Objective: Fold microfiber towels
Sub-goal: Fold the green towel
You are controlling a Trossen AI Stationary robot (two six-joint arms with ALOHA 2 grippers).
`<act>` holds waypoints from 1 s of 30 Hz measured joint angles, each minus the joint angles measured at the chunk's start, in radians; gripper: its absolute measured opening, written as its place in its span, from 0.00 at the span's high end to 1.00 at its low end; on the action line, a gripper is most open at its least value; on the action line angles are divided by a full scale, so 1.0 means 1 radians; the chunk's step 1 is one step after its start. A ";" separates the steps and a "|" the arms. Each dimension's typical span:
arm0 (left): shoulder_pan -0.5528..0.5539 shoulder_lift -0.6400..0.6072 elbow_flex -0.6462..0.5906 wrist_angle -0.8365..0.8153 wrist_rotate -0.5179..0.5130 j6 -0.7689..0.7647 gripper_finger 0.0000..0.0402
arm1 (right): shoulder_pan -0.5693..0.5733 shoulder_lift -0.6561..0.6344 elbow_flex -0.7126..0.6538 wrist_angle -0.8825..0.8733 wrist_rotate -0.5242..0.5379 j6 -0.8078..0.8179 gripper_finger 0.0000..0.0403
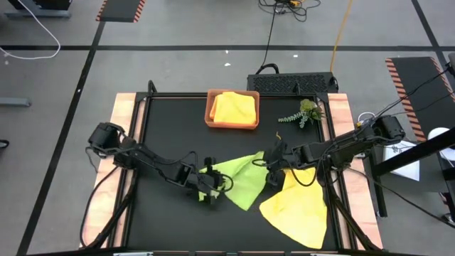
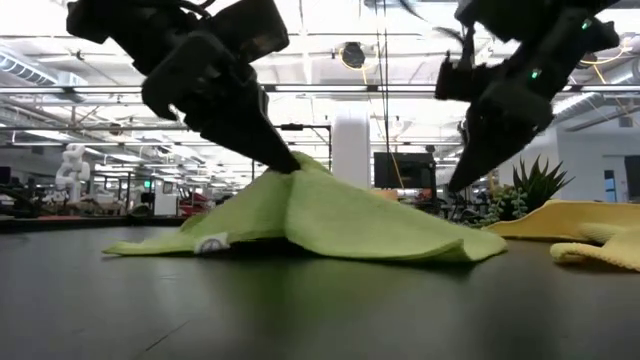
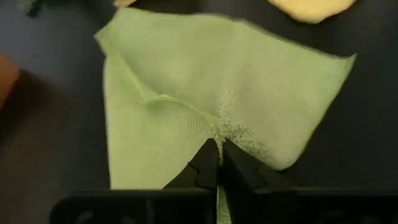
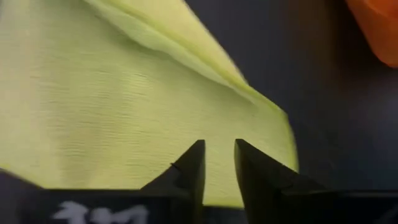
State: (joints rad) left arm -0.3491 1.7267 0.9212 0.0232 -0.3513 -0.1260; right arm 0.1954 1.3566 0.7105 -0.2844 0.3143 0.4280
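Black matting covers the bench (image 1: 163, 128), framed by pale wood along its left and right edges. Near the far edge sits an orange-brown tray (image 1: 210, 114) with a folded yellow towel (image 1: 234, 108) inside, and a small plant sprig (image 1: 304, 113) lies just beside it toward the far right corner. Around the middle of the bench, nearer the front edge, the lime green towel (image 1: 242, 178) lies half folded, one part lifted into a low ridge. The left gripper (image 3: 219, 144) has its fingers pressed together on a pinch of that green cloth at the towel's left side, raising it off the mat in the low view. The right gripper (image 4: 217, 144) hangs over the towel's right part with its fingers a little apart and nothing between them; the green cloth lies below the tips. A second yellow towel (image 1: 298, 210) lies spread flat toward the front right corner, just clear of the green one's right edge.
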 joint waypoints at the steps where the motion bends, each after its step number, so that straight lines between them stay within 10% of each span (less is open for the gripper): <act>1: 0.000 0.000 0.001 -0.004 0.017 -0.008 0.97 | -0.015 0.001 -0.005 -0.009 0.000 0.005 0.77; 11: 0.000 0.000 0.001 -0.057 0.118 -0.033 0.87 | -0.110 0.001 -0.100 0.103 -0.002 0.005 0.55; 30: 0.022 0.000 0.004 -0.121 0.135 -0.122 0.60 | -0.111 0.001 -0.134 0.147 -0.031 0.013 0.54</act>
State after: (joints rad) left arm -0.3269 1.7271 0.9257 -0.0977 -0.2164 -0.2478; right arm 0.0845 1.3575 0.5766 -0.1375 0.2832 0.4412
